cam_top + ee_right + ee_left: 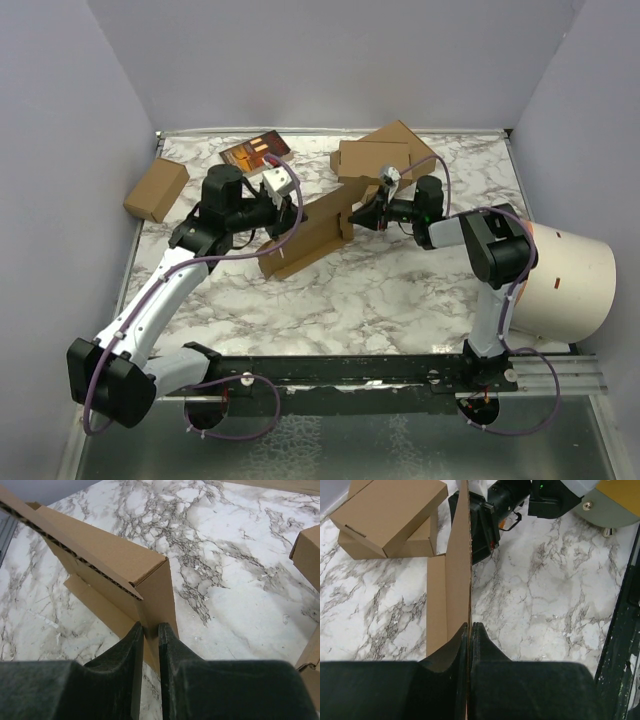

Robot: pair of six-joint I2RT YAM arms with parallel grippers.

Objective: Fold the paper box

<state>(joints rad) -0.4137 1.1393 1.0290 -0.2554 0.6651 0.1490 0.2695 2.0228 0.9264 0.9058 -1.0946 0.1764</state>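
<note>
Centrally on the marble worktop [400,300], the paper box [312,232] stands half-folded between both arms. The left end effector [470,629] is clamped on the edge of an upright panel. The right end effector [151,628] pinches the box's right end flap, fingers nearly together.

Open table [400,300] near side; paper box [310,235] bars middle; stacked boxes [375,160] crowd right pincer [358,215].
</note>
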